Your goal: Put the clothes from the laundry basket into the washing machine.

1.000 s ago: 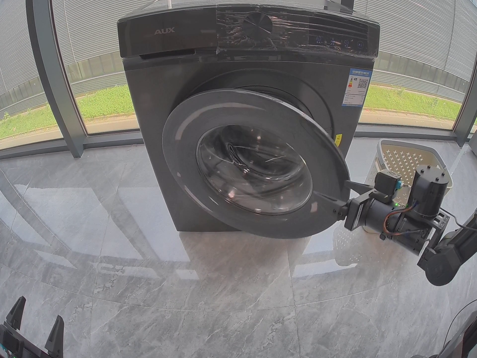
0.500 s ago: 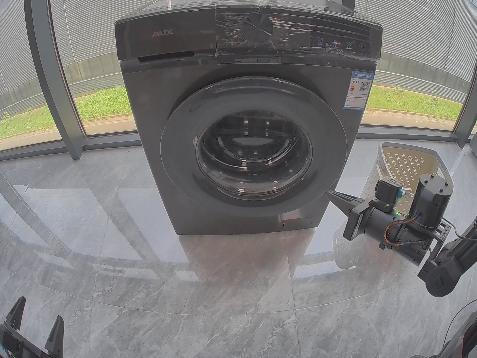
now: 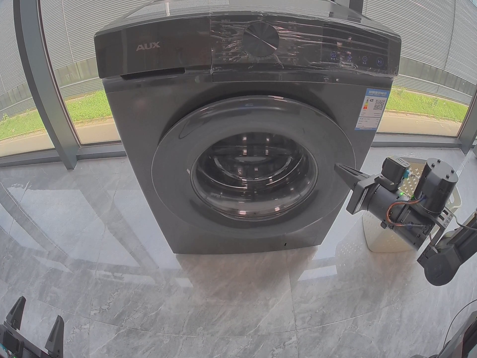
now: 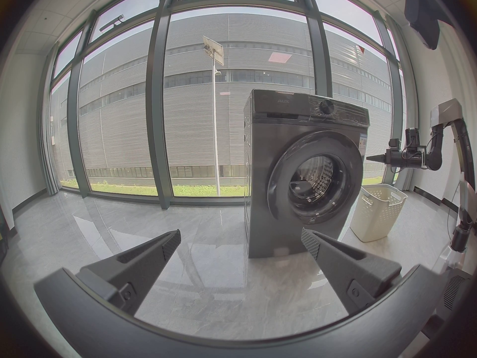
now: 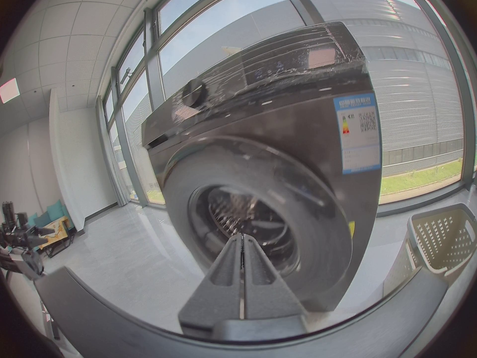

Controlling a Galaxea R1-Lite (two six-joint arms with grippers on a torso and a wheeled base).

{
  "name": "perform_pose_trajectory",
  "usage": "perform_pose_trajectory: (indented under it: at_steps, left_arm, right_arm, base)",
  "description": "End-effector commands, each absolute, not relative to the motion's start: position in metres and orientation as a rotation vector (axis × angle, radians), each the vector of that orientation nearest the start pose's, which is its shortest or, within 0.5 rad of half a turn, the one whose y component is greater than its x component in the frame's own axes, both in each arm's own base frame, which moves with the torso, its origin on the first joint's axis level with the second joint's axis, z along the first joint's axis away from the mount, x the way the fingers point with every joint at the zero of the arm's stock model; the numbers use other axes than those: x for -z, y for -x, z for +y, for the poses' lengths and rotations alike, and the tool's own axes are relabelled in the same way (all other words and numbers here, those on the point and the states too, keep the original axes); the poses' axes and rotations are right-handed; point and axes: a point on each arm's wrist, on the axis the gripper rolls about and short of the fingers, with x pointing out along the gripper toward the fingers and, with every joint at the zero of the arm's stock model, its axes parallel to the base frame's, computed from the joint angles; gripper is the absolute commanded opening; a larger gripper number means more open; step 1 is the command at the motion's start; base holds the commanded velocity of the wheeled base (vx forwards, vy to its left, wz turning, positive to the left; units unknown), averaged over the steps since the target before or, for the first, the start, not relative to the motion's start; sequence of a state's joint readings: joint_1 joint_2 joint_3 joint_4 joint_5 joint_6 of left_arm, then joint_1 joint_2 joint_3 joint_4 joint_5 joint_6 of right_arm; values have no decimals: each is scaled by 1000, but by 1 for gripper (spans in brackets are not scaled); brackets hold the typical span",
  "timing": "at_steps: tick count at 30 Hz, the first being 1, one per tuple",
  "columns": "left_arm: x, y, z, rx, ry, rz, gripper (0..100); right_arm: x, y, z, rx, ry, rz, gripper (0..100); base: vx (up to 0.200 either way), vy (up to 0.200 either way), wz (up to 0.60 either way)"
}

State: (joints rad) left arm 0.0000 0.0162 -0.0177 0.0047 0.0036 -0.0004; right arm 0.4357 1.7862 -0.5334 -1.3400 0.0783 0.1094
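Washing machine [image 3: 238, 83] first: dark grey front-loader, sitting on the glossy grey tile floor [image 3: 198, 294] with its back to a row of big windows [image 3: 64, 50]. We can see the round door [image 3: 253, 175] lying flat against the front, so it's shut, and the drum is visible through the glass. The control strip along the top has a dial [image 3: 261, 38] in the middle and is wrapped in clear film. There's a label sticker [image 3: 372, 109] on the upper right of the front panel.

The laundry basket [image 3: 385, 237] is a cream plastic one with perforated walls. It stands upright on the floor just beside the machine's right front corner. From the head view the right arm covers most of it, so we can't tell what's inside.

The right gripper [image 3: 343, 169] is up at about door height, pointing at the door's right rim, with its fingers pressed together on nothing. It's very close to the rim, but we honestly can't tell if it's touching.

The left gripper [image 3: 39, 314] is low down on the robot's left, well apart from the machine and the basket. Its fingers are spread wide, and from its own wrist view we're looking straight between them at the floor and the machine farther off.
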Motion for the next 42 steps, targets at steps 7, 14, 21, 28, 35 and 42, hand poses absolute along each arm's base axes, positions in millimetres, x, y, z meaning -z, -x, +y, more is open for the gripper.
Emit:
perform_pose_trajectory:
  at_steps: [7,14,21,28,35,42]
  left_arm:
    - [-75,23,0,-5,3,5,100]
    - [-75,23,0,-5,3,5,100]
    - [-75,23,0,-5,3,5,100]
    - [-75,23,0,-5,3,3,100]
    - [-75,23,0,-5,3,3,100]
    - [-75,23,0,-5,3,3,100]
  right_arm:
    - [-159,-292,122,-450,-130,-83,0]
    - [-159,-291,124,-458,-132,-82,0]
    - [-159,-289,126,-464,-132,-80,0]
    - [-152,-283,130,-487,-128,-51,0]
    - [-148,-271,153,-560,-133,-25,0]
    - [-154,-280,151,-533,-151,-55,0]
  base:
    - [0,-143,0]
    - [0,-29,0]
    - [114,0,0]
    - [200,0,0]
    - [57,0,0]
    - [0,0,0]
